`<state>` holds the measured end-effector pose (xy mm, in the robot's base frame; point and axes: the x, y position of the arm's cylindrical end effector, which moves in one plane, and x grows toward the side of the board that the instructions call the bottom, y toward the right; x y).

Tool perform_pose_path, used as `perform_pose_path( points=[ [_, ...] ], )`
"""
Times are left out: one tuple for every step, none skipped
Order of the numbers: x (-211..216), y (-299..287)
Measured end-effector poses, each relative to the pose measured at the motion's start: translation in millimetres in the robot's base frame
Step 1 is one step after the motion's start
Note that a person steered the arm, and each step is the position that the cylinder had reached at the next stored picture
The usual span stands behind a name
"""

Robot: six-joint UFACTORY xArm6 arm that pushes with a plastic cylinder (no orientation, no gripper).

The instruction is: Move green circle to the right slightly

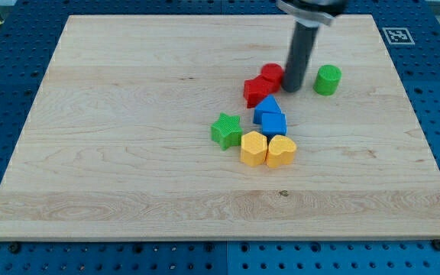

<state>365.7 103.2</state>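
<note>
The green circle (328, 79) stands on the wooden board (128, 153) in the upper right part of the view. My tip (292, 88) is down on the board just left of the green circle, with a small gap between them. The rod stands right beside a red circle (273, 74), which it partly hides, and a red block (257, 91) lies lower left of it.
Below the tip lie two blue blocks (270, 116), a green star (226, 130), a yellow hexagon (253, 148) and a yellow heart (281, 151), packed together. A fiducial marker (397, 35) sits at the board's top right corner. A blue pegboard surrounds the board.
</note>
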Motion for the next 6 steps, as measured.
perform_pose_path(
  points=[
    [-15, 20],
    [-8, 43],
    [5, 54],
    [8, 45],
    [10, 45],
    [20, 55]
  ],
)
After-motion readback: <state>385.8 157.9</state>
